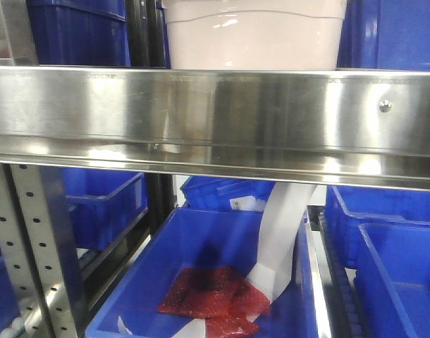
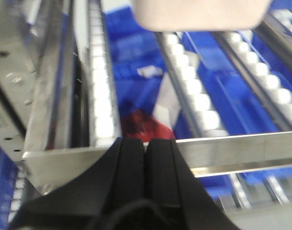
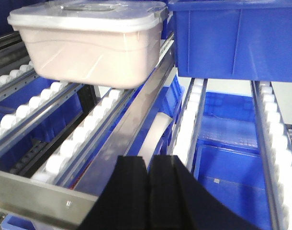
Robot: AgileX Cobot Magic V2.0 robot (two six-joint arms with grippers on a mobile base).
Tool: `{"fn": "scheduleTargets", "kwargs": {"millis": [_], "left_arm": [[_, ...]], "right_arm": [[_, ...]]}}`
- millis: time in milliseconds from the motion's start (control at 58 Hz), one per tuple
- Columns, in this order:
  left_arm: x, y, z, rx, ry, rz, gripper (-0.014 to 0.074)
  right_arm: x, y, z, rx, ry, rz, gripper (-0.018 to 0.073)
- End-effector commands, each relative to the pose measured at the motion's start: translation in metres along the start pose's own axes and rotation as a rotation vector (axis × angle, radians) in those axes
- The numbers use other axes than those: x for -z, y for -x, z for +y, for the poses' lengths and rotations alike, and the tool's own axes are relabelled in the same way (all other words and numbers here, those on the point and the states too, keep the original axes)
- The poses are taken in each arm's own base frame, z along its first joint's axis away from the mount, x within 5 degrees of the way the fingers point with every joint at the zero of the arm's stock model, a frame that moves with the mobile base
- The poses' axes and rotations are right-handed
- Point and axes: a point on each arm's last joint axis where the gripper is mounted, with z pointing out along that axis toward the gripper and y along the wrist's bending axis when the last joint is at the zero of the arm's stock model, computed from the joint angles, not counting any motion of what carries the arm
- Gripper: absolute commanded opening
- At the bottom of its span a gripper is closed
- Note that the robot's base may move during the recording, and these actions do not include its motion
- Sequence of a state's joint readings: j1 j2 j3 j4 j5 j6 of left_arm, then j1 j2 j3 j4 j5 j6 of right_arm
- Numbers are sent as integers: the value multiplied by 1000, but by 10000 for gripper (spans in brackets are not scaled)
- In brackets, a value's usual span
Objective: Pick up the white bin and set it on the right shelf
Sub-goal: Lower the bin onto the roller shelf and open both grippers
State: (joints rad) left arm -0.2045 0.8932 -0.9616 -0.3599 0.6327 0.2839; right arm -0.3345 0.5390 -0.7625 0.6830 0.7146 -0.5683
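The white bin (image 1: 254,35) is a pale pinkish tub sitting on the roller lanes of the stainless steel shelf (image 1: 215,116), behind its broad front rail. In the right wrist view the white bin (image 3: 91,45) shows its translucent lid and rests at upper left on white rollers. In the left wrist view its base (image 2: 201,13) shows at the top. My left gripper (image 2: 145,143) is shut and empty, just in front of the rail. My right gripper (image 3: 149,163) is shut and empty, well short of the bin.
Blue open bins flank the white bin on the shelf (image 3: 232,38) and fill the level below (image 1: 208,282); one holds a red bag (image 1: 215,299) and white paper strip (image 1: 278,239). A perforated steel upright (image 1: 32,246) stands at left. Roller tracks (image 3: 280,158) run front to back.
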Motion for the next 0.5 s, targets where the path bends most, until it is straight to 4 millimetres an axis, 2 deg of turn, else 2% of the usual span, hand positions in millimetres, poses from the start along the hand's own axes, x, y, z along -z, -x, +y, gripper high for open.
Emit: {"fn": "scheduleTargets", "kwargs": {"millis": [0,121,241,379,482], "left_arm": [[14,-5,1,28,38,-192,-120],[20,-39,4,35,76,-257,-120],[28,-63,5,38,101,-318,-120],[38,-77,5,36,117,-384,-120],[44,-78,5,32,120,-423,-120]], "right_arm": [[10,0,1,-11,-33,-122,75],[24,-20,6,16,-44,-178,75],[41,-35,13,56,-56,-256,75],[59,-46,22,89,-50,-328,75],[69,-48,25,104,-51,-376,75]]}}
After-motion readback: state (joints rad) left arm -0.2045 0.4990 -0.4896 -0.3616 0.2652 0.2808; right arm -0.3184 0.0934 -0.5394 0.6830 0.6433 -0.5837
